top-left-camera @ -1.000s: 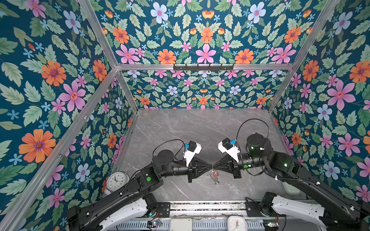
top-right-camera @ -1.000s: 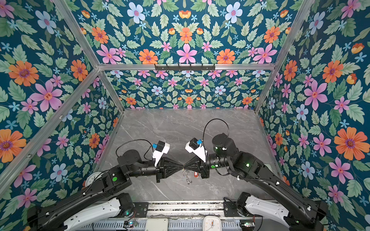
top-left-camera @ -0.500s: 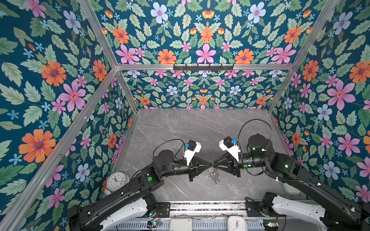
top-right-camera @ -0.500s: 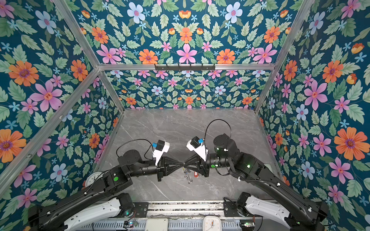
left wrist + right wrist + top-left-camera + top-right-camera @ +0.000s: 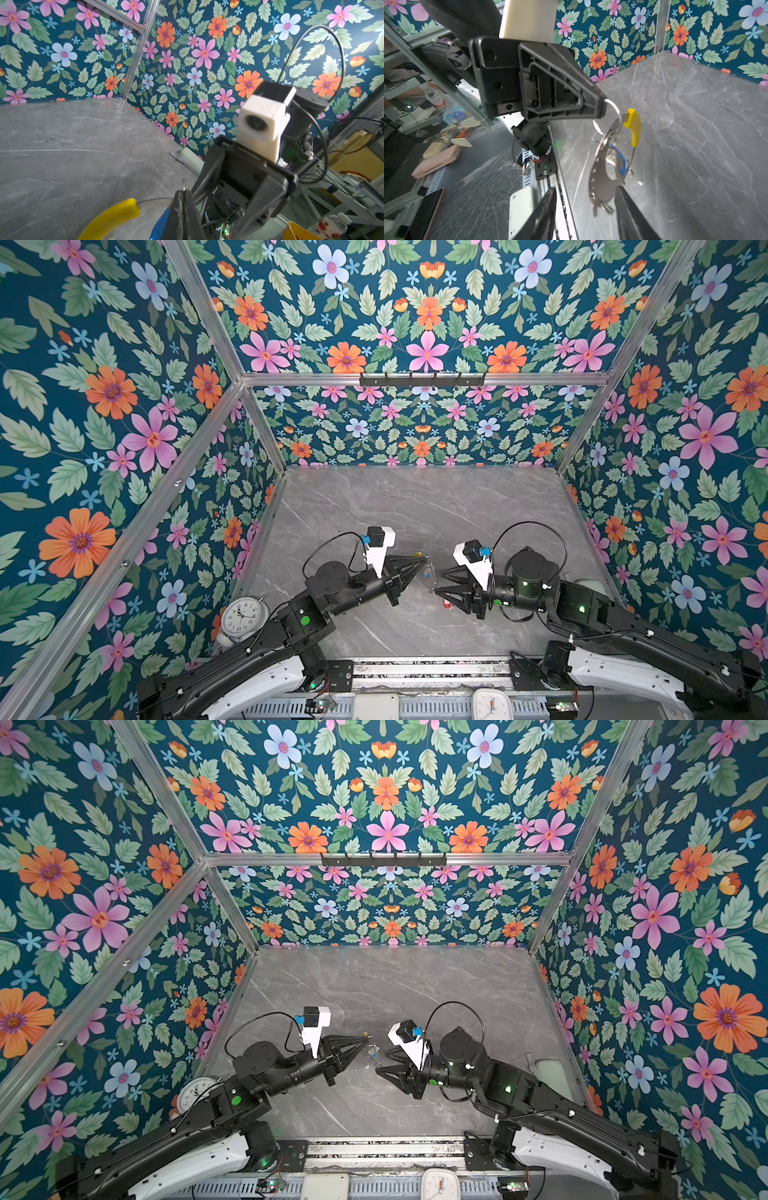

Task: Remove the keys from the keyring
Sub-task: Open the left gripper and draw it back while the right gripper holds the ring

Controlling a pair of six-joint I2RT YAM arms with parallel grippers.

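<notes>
My left gripper (image 5: 426, 562) (image 5: 366, 1039) (image 5: 184, 195) is shut on the thin wire of the keyring (image 5: 155, 201) and holds it above the table. A key's yellow head cover curves away from the jaws. A silver key (image 5: 600, 182) with a blue tag (image 5: 619, 159) (image 5: 160, 223) hangs from the ring. My right gripper (image 5: 438, 582) (image 5: 381, 1061) (image 5: 585, 209) is open, its fingers either side of the hanging key's lower end and apart from it. A red tag (image 5: 447, 604) lies on the table under the right gripper.
The grey marble table (image 5: 415, 510) is walled in by floral panels. A white clock (image 5: 243, 614) sits at the front left corner, a second clock (image 5: 490, 703) is on the front rail, and a black hook rack (image 5: 422, 379) is on the back wall.
My right gripper, shut tip to tip against the left one a second ago, has opened. The left gripper has moved back and left with the keyring.
</notes>
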